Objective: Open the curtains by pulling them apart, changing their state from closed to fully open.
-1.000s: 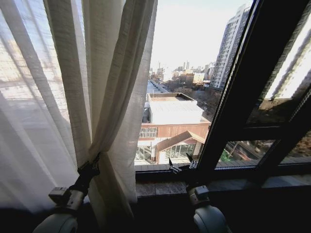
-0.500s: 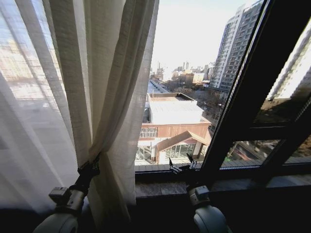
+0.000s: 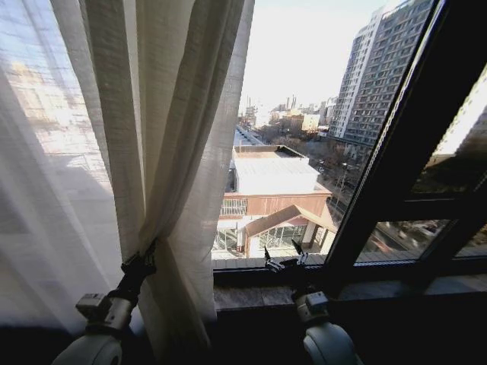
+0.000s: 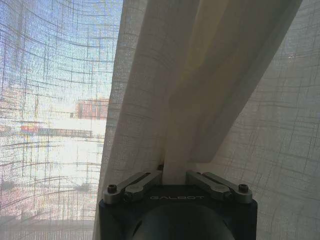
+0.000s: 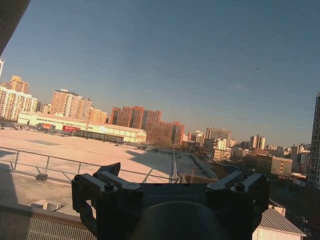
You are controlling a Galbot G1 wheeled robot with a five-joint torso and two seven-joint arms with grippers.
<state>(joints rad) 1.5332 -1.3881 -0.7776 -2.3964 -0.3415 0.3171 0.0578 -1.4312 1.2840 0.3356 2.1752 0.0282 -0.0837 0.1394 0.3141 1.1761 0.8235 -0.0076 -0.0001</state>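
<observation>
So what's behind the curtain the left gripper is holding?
Behind the curtain, pinched by the left gripper, is window glass. Sunlit buildings show faintly through the sheer part; the bunched folds hide everything behind them. The right gripper waits open by the sill.

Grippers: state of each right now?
Left gripper: shut on the curtains, pinching a gathered fold.
Right gripper: open, holding nothing, at the window sill.
</observation>
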